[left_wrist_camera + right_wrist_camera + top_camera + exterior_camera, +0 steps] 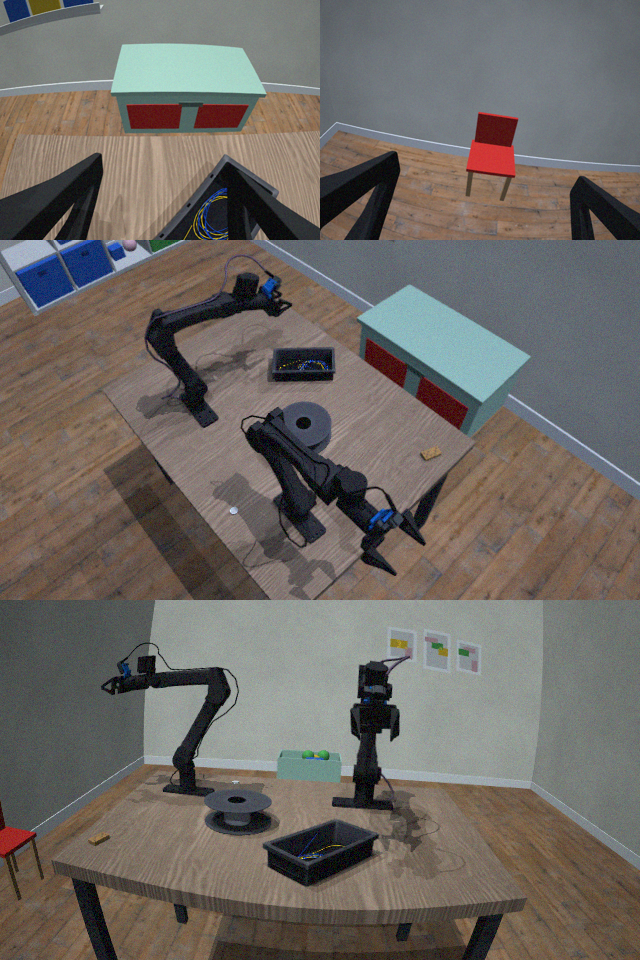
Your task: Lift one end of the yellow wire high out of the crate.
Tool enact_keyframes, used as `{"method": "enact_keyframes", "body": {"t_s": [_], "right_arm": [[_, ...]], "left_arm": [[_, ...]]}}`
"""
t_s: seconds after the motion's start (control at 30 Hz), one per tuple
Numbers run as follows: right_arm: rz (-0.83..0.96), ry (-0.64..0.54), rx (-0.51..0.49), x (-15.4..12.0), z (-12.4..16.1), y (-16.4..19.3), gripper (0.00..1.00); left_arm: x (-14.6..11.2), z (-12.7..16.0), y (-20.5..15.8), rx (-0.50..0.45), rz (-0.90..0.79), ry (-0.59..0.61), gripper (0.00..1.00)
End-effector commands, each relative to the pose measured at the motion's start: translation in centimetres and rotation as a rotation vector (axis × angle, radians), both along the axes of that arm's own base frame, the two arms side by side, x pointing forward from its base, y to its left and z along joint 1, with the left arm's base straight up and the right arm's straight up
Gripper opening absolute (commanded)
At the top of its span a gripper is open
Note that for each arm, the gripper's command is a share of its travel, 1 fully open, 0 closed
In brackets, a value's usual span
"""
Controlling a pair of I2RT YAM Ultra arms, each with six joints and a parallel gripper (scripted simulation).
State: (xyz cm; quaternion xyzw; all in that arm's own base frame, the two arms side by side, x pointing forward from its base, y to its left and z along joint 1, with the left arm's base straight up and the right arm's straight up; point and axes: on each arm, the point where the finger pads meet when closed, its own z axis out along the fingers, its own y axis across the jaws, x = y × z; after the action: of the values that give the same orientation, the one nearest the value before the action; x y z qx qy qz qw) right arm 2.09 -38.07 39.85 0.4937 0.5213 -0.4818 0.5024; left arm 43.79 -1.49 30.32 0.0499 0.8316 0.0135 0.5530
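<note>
The yellow wire [327, 847] [188, 232] lies coiled with a blue wire [219, 191] inside the black crate [304, 348] [285, 865] [200, 190]. A straight yellow stretch runs off the bottom of the left wrist view. My left gripper [284, 309] [375, 738] [168, 173] is open and empty, high above the table; its right finger hides part of the coil in the left wrist view. My right gripper [409, 558] [107, 690] [488, 176] is wide open and empty, out past the table's edge, far from the crate.
A dark grey spool [320, 425] [225, 801] stands on the table between the right arm and the crate. A small tan block [431, 453] [99, 839] lies near a table corner. A small white disc [234, 510] lies near the right arm's base.
</note>
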Motion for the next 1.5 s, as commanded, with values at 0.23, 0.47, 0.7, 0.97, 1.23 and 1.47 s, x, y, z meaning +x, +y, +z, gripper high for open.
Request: {"method": "enact_keyframes", "body": {"t_s": [0.23, 0.47, 0.7, 0.97, 1.23, 1.47], "right_arm": [[0.001, -0.008, -0.027, -0.1, 0.7, -0.1, 1.0], [0.001, -0.008, -0.027, -0.1, 0.7, -0.1, 1.0], [0.001, -0.008, -0.027, -0.1, 0.7, -0.1, 1.0], [0.001, -0.008, -0.027, -0.1, 0.7, -0.1, 1.0], [0.001, -0.008, -0.027, -0.1, 0.7, -0.1, 1.0], [0.001, -0.008, -0.027, -0.1, 0.7, -0.1, 1.0]], "left_arm": [[0.5, -10.7, -2.4, 0.134, -0.131, 0.481, 0.53], [-0.7, -16.7, -3.6, 0.201, -0.221, 0.756, 0.38], [-1.7, -19.2, -4.0, 0.23, -0.266, 0.882, 0.31], [-2.0, -19.7, -4.0, 0.233, -0.271, 0.896, 0.3], [-1.8, -20.0, -4.0, 0.233, -0.271, 0.896, 0.3], [-1.7, -20.9, -4.0, 0.233, -0.27, 0.896, 0.3]]}}
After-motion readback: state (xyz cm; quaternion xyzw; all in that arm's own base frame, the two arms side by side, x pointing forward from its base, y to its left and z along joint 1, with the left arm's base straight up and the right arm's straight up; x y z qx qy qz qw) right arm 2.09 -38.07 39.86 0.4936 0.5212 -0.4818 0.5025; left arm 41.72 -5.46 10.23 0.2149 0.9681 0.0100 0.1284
